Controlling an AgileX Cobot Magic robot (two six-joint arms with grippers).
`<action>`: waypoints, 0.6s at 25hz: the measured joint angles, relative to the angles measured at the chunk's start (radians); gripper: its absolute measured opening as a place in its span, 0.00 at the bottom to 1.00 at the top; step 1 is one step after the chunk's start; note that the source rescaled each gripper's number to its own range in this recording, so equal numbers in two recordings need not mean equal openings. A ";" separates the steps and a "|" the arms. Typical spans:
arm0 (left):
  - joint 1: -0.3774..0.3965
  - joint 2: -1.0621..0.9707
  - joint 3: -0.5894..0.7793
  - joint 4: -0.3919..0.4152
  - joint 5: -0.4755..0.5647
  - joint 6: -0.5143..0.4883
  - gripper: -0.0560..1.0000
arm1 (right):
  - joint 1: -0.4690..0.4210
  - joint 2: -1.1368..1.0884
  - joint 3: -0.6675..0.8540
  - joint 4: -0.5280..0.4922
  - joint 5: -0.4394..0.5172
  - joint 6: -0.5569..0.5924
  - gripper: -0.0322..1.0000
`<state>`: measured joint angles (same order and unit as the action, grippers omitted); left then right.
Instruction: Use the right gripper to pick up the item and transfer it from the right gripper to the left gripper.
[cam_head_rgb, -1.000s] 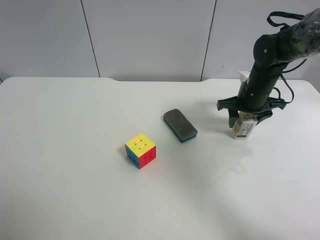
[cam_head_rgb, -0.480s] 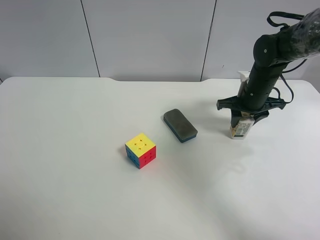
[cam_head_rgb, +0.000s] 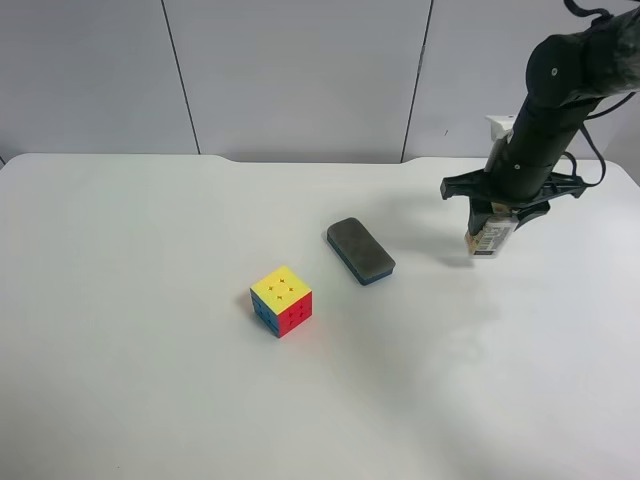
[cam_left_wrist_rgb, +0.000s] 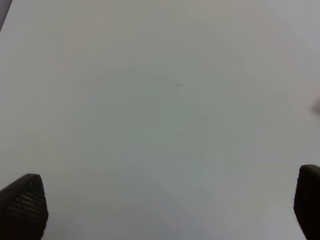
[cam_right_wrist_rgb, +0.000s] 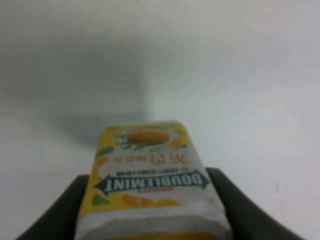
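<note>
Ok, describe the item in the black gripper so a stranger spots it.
Over the white table, find the black arm at the exterior high view's right; its right gripper is shut on the item. It is a small white pack with orange fruit print and green lettering, unlike the multicoloured puzzle cube and grey eraser.

Robot lab: white table (cam_head_rgb: 150, 400) before a grey panelled wall (cam_head_rgb: 300, 80).

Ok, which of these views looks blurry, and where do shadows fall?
Right wrist view: the item fills the foreground, its near edge soft, with a shadow on the table beyond it. Exterior high view: sharp, evenly lit, faint shadows by the arm. Left wrist view: flat light; the fingers of the left tool look dark.
</note>
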<state>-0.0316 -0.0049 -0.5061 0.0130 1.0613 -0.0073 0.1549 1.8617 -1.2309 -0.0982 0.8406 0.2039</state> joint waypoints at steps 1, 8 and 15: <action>0.000 0.000 0.000 0.000 0.000 0.000 1.00 | 0.000 -0.013 0.000 0.001 0.007 -0.009 0.03; 0.000 0.000 0.000 0.000 0.000 0.000 1.00 | 0.000 -0.099 -0.003 0.088 0.035 -0.112 0.03; 0.000 0.000 0.000 0.000 0.000 0.000 1.00 | 0.000 -0.166 -0.003 0.268 0.052 -0.290 0.03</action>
<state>-0.0316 -0.0049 -0.5061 0.0130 1.0613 -0.0073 0.1549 1.6952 -1.2337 0.1699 0.8931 -0.0858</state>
